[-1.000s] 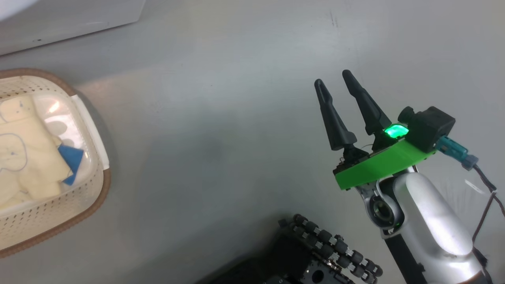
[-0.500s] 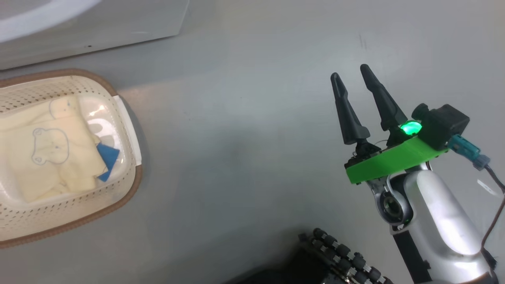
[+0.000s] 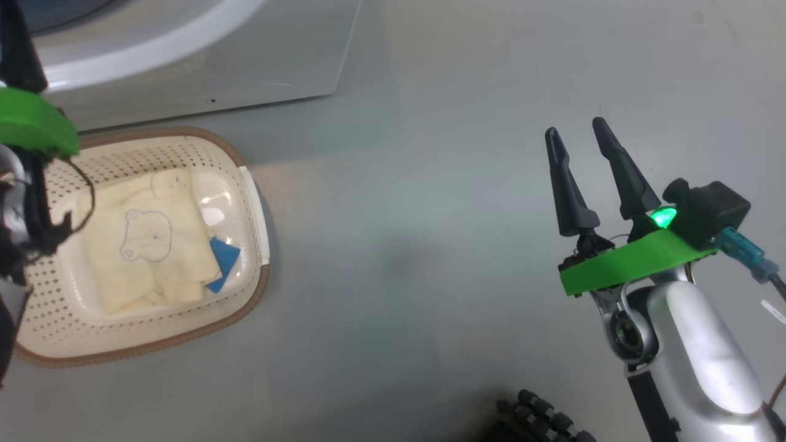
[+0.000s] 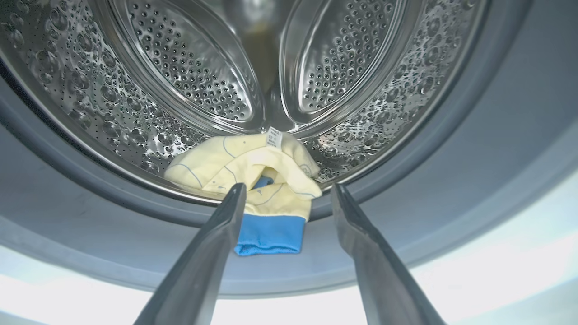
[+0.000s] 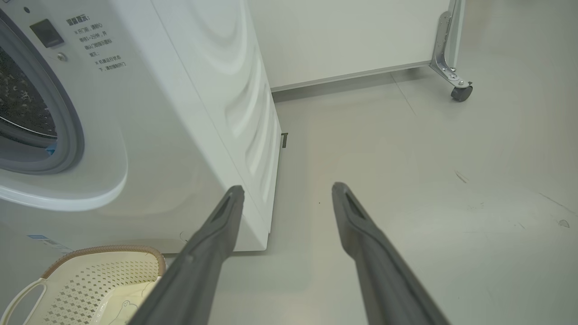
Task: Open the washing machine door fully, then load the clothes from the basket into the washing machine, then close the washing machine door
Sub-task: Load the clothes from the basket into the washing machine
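Note:
The washing machine (image 5: 189, 113) stands with its drum mouth uncovered; the washing machine door is out of view. One of the clothes (image 4: 253, 167), cream-yellow, lies on the drum's front lip, and its blue cuff (image 4: 270, 234) hangs over the grey seal. My left gripper (image 4: 289, 187) is open just in front of it, holding nothing. The basket (image 3: 245, 294) sits on the floor before the machine, with another bear-face garment (image 3: 153, 252) inside. My right gripper (image 3: 575, 127) hovers open over bare floor, far right of the basket. In the right wrist view the right gripper (image 5: 288, 187) points past the machine's corner.
Grey floor (image 3: 399, 245) spreads between the basket and my right arm. My base's black rollers (image 3: 540, 423) show at the bottom edge. A white panel on a caster wheel (image 5: 460, 92) stands behind the machine to the right. The left arm's green mount (image 3: 31, 123) overhangs the basket's left end.
The head camera has swung, so basket and machine sit further right in the picture. The left arm's green mount now shows at the left edge. Both grippers stay open.

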You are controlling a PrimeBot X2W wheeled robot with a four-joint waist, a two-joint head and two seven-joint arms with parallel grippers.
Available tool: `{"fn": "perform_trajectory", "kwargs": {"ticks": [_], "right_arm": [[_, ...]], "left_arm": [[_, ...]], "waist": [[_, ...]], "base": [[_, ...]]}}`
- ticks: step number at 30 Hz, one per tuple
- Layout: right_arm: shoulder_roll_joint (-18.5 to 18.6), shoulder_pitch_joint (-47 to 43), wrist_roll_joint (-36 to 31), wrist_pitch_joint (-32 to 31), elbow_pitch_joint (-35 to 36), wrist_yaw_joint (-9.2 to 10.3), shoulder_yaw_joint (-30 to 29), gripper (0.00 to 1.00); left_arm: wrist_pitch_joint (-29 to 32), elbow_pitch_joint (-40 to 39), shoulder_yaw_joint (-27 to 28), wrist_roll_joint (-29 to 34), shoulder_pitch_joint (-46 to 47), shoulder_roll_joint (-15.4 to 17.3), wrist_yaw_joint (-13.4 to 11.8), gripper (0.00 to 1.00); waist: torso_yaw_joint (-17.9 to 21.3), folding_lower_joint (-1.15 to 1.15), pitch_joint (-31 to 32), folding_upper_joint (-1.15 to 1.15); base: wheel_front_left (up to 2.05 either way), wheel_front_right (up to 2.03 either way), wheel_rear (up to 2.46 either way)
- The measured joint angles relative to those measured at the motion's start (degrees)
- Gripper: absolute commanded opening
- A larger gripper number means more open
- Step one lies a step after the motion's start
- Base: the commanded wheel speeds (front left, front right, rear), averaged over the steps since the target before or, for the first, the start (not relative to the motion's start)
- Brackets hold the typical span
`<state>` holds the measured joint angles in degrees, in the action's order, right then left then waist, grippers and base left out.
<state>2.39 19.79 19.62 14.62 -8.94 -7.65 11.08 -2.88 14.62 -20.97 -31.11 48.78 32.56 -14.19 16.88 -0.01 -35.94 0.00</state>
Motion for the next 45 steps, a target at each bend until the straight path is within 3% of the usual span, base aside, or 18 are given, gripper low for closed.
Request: {"fn": "perform_trajectory", "kwargs": {"ticks": [12,18,29,45], "right_arm": [[0.0,-4.2,-4.6,0.0,-0.6,0.0,-2.8,1.0],[0.0,-6.0,-6.6,-0.8,-0.2,0.0,-3.8,1.0],[0.0,-10.4,-8.3,-3.4,1.9,0.0,-5.0,1.0],[0.0,-13.8,-8.6,-5.7,4.6,0.0,-5.8,1.0]], "left_arm": [[-5.0,-14.3,-3.5,0.9,-21.1,-2.9,-0.1,1.0],[-6.5,-16.6,-5.2,1.4,-26.7,-4.9,-0.1,1.0],[-9.3,-16.1,-6.6,0.7,-34.3,-7.3,-0.1,1.0],[-9.8,-12.6,-7.1,-0.4,-35.8,-8.7,-0.1,1.0]], "waist": [[-4.6,0.0,7.4,0.0],[-6.9,0.0,10.6,0.0],[-9.6,0.0,16.5,0.0],[-10.4,0.01,20.5,0.0]], "base": [[0.0,0.0,0.0],[0.0,0.0,0.0],[0.0,0.0,0.0],[0.0,0.0,0.0]]}}
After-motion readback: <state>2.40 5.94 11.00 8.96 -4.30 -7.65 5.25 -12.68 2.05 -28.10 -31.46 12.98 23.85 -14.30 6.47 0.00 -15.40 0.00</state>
